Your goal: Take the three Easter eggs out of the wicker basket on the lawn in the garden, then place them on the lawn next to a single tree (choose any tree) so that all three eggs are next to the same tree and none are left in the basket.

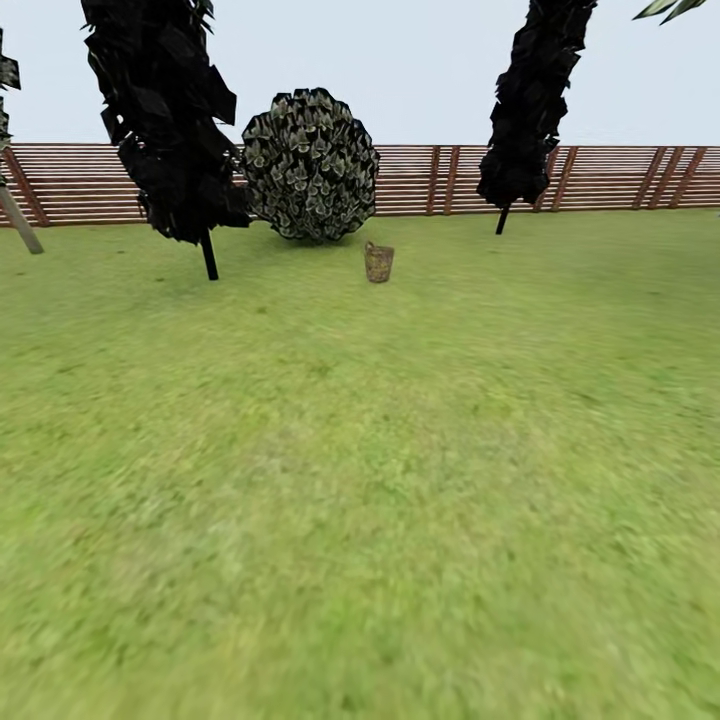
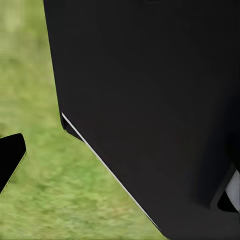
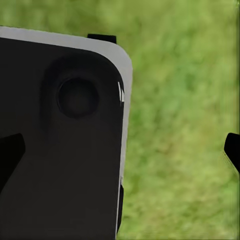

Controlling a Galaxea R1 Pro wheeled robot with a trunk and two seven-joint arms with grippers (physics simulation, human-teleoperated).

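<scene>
Green, mottled short grass makes up the lawn (image 1: pixel 360 480), a broad soft-textured stretch running back to a brown fence (image 1: pixel 420 180) of thin horizontal wooden slats braced by slanted posts. One wicker basket (image 1: pixel 379 262) stands on the grass well ahead of the robot, far from either claw: small, tan-brown, of open weave; its contents are too small to make out. Just behind it and to its left sits one round shrub (image 1: pixel 311 165), a ball of pale-edged dark leaves. Two narrow dark trees with ragged foliage and thin black stems rise from the lawn, one (image 1: pixel 165 120) left of the shrub, the other (image 1: pixel 530 100) to the right near the fence. A pale leaning trunk (image 1: pixel 20 220) shows at the far left edge.

In the left wrist view a smooth black panel (image 2: pixel 150 110) of the robot's body covers most of the frame above blurred grass, with one black fingertip (image 2: pixel 10 157) at the edge. The right wrist view shows a black, grey-rimmed rounded panel (image 3: pixel 65 135) over grass, and a dark fingertip (image 3: pixel 232 150) at the edge. Both claws are open.
</scene>
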